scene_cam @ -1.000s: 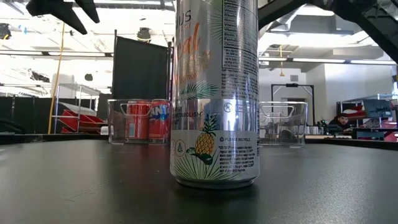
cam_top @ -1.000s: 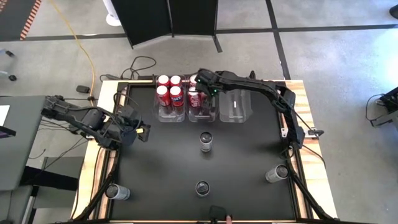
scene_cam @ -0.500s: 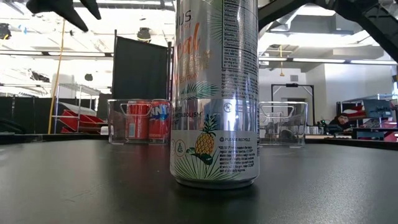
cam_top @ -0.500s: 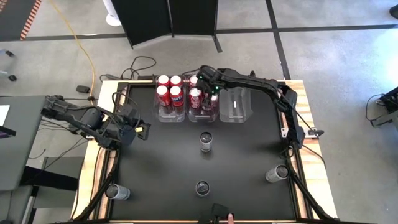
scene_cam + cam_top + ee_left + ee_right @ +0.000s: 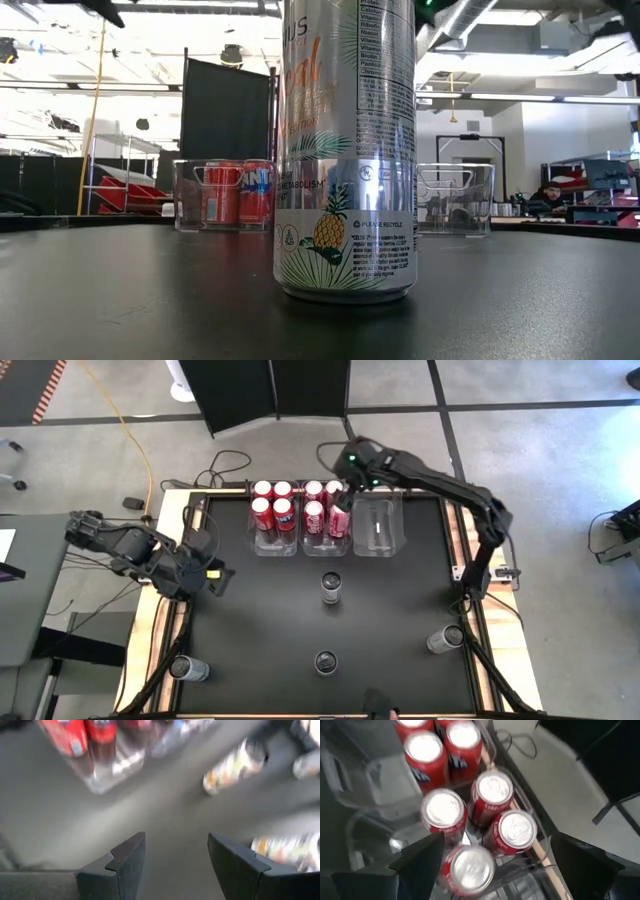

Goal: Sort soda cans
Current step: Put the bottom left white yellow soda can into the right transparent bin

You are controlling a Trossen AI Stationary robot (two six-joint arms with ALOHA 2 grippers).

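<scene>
The right gripper (image 5: 352, 463) is hovering above the far edge of the middle bin (image 5: 327, 540), its fingers (image 5: 420, 860) spread apart and holding nothing. 4 red cans (image 5: 273, 502) are standing in the left bin (image 5: 272, 545) and 4 more (image 5: 323, 501) in the middle one; the right bin (image 5: 378, 530) is sitting beside them. 4 silver cans (image 5: 331, 587) are standing apart on the black table (image 5: 390, 620). The left gripper (image 5: 213, 572) is moving near the table's left edge, fingers (image 5: 125, 865) apart and gripping nothing.

Overhead, table-level, two wrist views; shared red cans (image 5: 272, 501)
</scene>
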